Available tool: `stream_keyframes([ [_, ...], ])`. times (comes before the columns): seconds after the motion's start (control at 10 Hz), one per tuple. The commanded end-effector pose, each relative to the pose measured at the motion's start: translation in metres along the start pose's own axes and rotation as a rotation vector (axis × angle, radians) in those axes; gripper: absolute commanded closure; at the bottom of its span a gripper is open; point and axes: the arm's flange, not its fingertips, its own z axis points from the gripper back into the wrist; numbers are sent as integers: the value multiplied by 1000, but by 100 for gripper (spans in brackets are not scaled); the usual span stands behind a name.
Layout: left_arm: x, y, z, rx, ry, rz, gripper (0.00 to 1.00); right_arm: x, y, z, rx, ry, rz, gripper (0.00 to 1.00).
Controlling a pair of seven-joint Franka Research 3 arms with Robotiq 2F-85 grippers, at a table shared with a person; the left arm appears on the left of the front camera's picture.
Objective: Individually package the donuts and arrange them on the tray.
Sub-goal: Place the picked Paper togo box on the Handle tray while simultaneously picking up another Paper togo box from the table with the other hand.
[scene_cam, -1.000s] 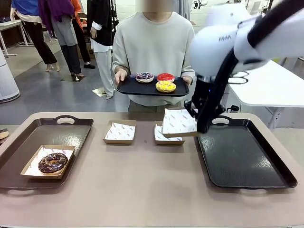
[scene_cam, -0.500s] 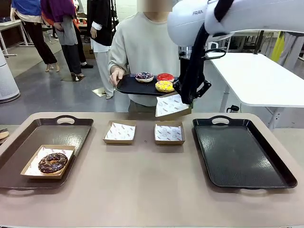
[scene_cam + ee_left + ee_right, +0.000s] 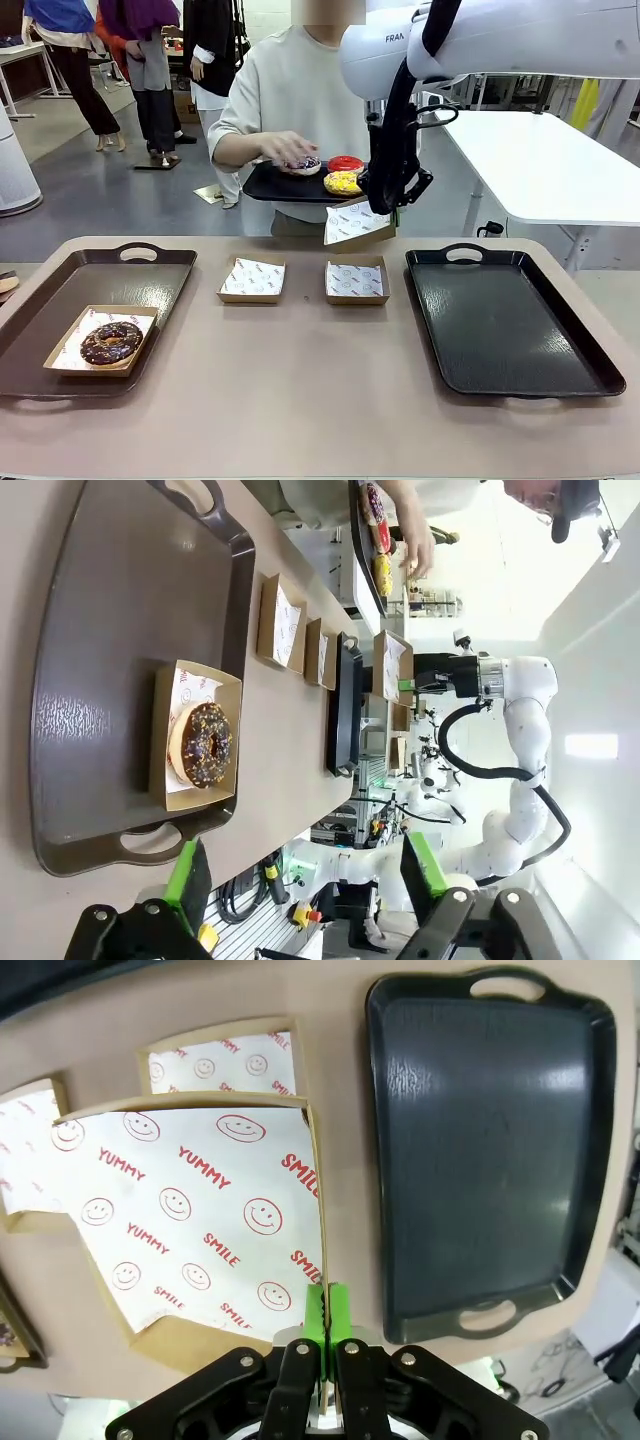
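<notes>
The table (image 3: 300, 420) carries two trays: the brown tray (image 3: 150, 275) at its left edge and the black tray (image 3: 510, 340) at its right edge, nothing yet set on the latter. Above the table's far edge an empty cardboard box (image 3: 352, 224) is held up by the right gripper (image 3: 385, 208), pinched shut on one wall of it, just beside the person's tray (image 3: 265, 186). The left gripper (image 3: 305, 868) is spread wide, with nothing in it.

One chocolate donut (image 3: 111, 342) is already boxed at the brown tray's near-right corner. The yellow donut (image 3: 343, 182), red donut (image 3: 347, 162) and sprinkled donut (image 3: 308, 163) are on the person's tray, the last under the person's hand (image 3: 288, 150) — gripped or merely touched, it cannot be told. The box looks tilted — it should be levelled and held steady, since a donut's weight would likely lever against an edge pinch.
</notes>
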Motion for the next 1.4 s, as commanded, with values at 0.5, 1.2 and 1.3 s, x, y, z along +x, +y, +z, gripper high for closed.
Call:
stream_keyframes([
  [0.5,-3,-3,0,-5,-14,-14,0,-9,-3,4,2,-12,3,100],
  [1.2,-3,-3,0,-5,-14,-14,0,-9,-3,4,2,-12,3,100],
  [1.3,-3,-3,0,-5,-14,-14,0,-9,-3,4,2,-12,3,100],
])
